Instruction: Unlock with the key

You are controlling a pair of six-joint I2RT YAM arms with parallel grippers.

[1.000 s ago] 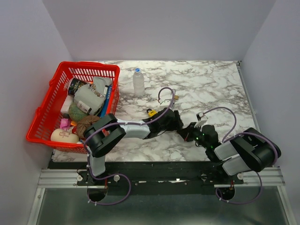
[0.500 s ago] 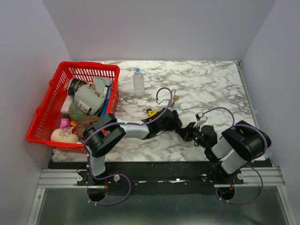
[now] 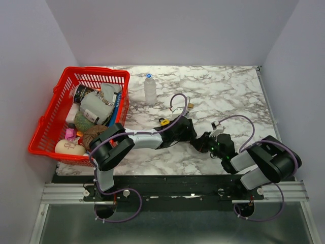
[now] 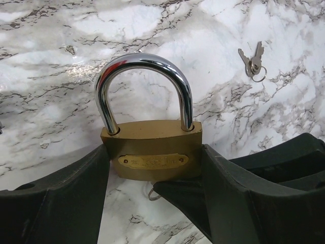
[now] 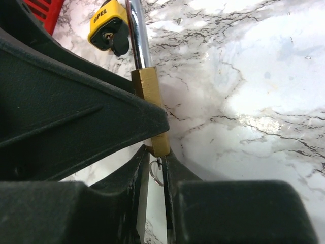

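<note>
A brass padlock (image 4: 151, 147) with a chrome shackle (image 4: 142, 61) stands upright between the fingers of my left gripper (image 4: 155, 152), which is shut on its body. Both shackle legs sit in the body. The key (image 5: 159, 161) sticks out of the padlock's underside, its small ring (image 5: 154, 175) hanging below. My right gripper (image 5: 156, 168) is under the padlock (image 5: 152, 96), its fingers a little apart on either side of the key, with a gap showing. In the top view both grippers (image 3: 190, 133) (image 3: 203, 142) meet at the table's middle front.
A yellow padlock (image 5: 106, 28) lies just behind the brass one. A spare pair of keys (image 4: 252, 62) lies on the marble by my right gripper. A clear bottle (image 3: 150, 89) stands at the back, and a red basket (image 3: 51, 127) full of items sits at the left.
My right gripper's fingers, shut a second ago, have parted slightly around the key. The right arm's elbow shifted a little. The left gripper kept the padlock still.
</note>
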